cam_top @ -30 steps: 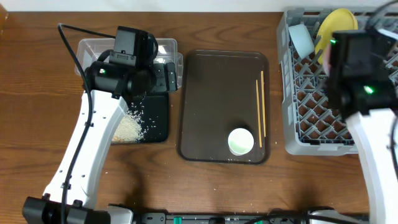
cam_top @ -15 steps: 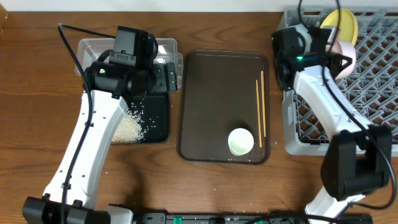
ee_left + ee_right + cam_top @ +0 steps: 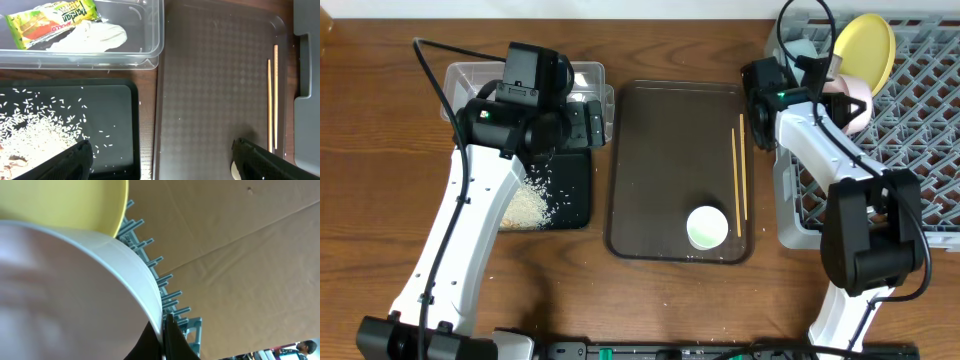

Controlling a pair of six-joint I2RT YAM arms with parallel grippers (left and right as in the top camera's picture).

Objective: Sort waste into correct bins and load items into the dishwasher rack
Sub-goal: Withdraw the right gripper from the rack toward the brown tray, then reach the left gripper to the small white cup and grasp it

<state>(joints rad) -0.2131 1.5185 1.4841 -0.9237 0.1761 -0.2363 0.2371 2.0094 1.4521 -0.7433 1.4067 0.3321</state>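
At the overhead's upper right, the right gripper point(image 3: 163, 339), clamped on the rim of the pink bowl point(image 3: 856, 97), should stand it on edge beside the yellow plate point(image 3: 865, 45) in the dishwasher rack point(image 3: 920, 130) before releasing.

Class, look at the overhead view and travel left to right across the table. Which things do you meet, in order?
Black tray holding rice → small white cup → chopsticks → grey dishwasher rack.
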